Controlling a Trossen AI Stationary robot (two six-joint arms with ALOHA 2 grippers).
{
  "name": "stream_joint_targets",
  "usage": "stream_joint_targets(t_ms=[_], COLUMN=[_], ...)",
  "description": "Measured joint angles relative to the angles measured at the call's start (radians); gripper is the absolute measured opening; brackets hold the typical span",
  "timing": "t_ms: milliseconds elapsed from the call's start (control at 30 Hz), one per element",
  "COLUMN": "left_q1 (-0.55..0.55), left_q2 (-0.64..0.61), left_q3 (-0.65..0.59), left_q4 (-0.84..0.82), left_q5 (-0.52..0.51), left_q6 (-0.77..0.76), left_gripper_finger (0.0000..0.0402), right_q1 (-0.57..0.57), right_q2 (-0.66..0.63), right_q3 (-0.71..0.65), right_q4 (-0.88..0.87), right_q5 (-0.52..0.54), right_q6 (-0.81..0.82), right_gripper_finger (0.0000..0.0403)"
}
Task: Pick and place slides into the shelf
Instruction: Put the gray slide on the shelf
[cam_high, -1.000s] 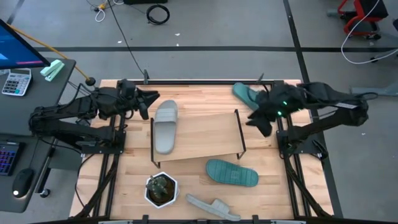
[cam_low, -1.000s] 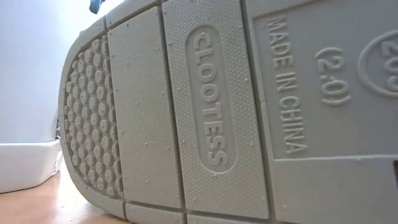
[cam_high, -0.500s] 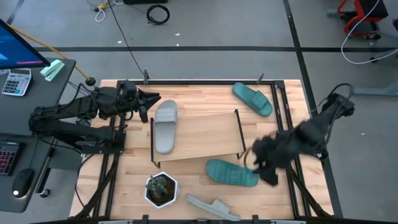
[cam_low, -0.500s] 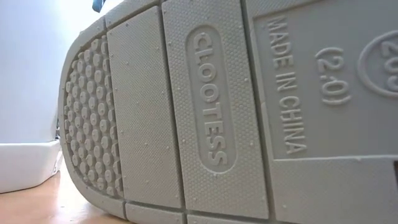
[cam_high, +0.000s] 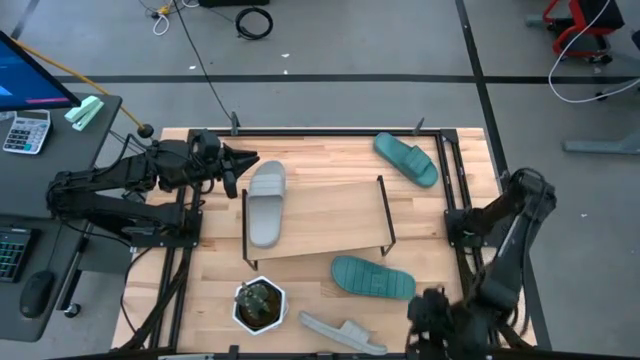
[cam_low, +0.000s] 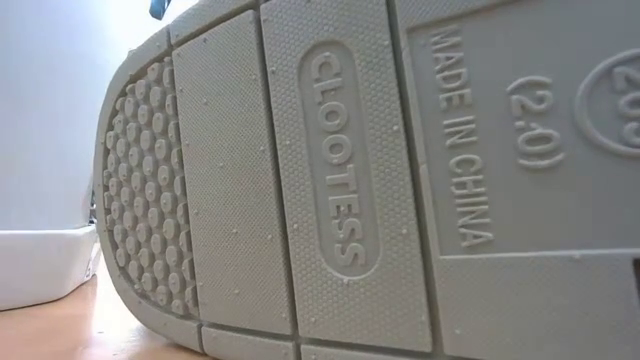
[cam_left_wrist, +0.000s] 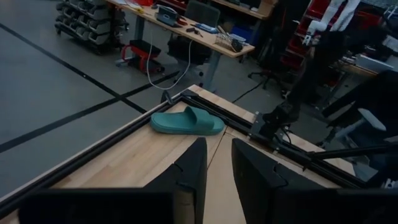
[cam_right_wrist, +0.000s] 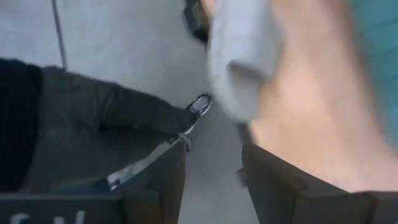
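Note:
A light grey slide (cam_high: 267, 203) lies across the left end of the shelf (cam_high: 330, 222), its far end sticking out past the board. One teal slide (cam_high: 406, 158) rests on the table at the far right, another (cam_high: 372, 278) just in front of the shelf. A second grey slide (cam_high: 342, 333) lies at the near edge, its sole (cam_low: 330, 180) filling the low view. My left gripper (cam_high: 243, 160) hovers at the far left, mostly shut, beside the shelved slide. My right gripper (cam_high: 422, 312) hangs open near the front right, close to the near grey slide (cam_right_wrist: 239, 62).
A small potted plant (cam_high: 259, 303) in a white pot stands at the near left, next to the grey slide. A black frame (cam_high: 330, 131) runs along the table's edges. Bare wood lies between the shelf and the far teal slide.
My right gripper has swung from the table's far right corner, beside the far teal slide, toward the near edge and down, tipping further downward. It now hangs by the near grey slide. No slide has moved.

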Motion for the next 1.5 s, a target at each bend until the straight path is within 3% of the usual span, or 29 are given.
stream_joint_targets(t_ms=[200,300,500,767,1300,1400,1500], left_q1=[0.0,0.0,-0.007,-0.04,-0.074,-0.073,-0.073], left_q2=[0.0,0.0,0.012,0.04,0.039,0.039,0.039], left_q3=[-0.001,-0.001,-0.001,-0.001,0.0,0.0,0.0], left_q4=[0.115,0.132,0.124,0.117,0.118,0.12,0.12], left_q5=[0.025,0.029,0.029,0.03,0.03,0.034,0.044], left_q6=[-0.021,-0.019,-0.035,-0.059,-0.055,-0.054,-0.053], left_gripper_finger=[0.0086,0.0089,0.0083,0.0085,0.0081,0.0085,0.0086], right_q1=[0.065,0.066,0.053,-0.002,-0.135,-0.143,-0.147], right_q2=[0.135,0.2,0.284,0.342,0.367,0.375,0.379], right_q3=[0.0,0.0,0.0,0.0,0.0,0.0,0.001], right_q4=[0.174,0.252,0.205,0.146,0.213,0.236,0.24], right_q5=[0.022,0.025,0.05,0.171,0.133,0.109,0.095], right_q6=[0.047,-0.055,-0.248,-0.277,-0.261,-0.265,-0.268], right_gripper_finger=[0.0191,0.0211,0.027,0.031,0.028,0.0251,0.0187])
